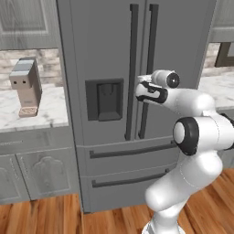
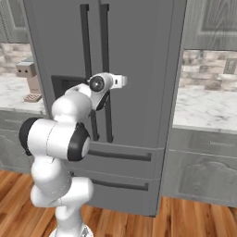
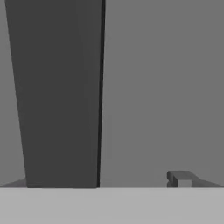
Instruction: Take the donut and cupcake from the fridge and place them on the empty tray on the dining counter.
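**Arm raised to the closed fridge doors**

While both doors of the fridge (image 1: 109, 55) stand shut, the white arm (image 1: 192, 137) reaches up and forward so that the gripper (image 3: 105, 181) sits close against the door fronts, at about the height of the dark dispenser panel (image 1: 104, 99). In the hand view, a broad dark vertical handle (image 3: 59, 92) rises between the jaws, slightly toward one side, with plain grey door surface beyond it on the other. One dark fingertip (image 3: 179, 178) shows at the bottom of that view, well apart from the handle; the jaws stand spread wide, with the handle between them (the handle is not pinched).

From the left base view, the hand lies just beside the two long black handles (image 1: 132, 68) at the seam between the doors, to the dispenser's side of neither drawer: both bottom drawers (image 1: 128, 176) lie well below the jaws. A small grey-and-tan appliance (image 1: 26, 87) stands on the marble wall counter (image 1: 45, 109), far off to the side of the jaws. Whether the fingers touch the door cannot be told.
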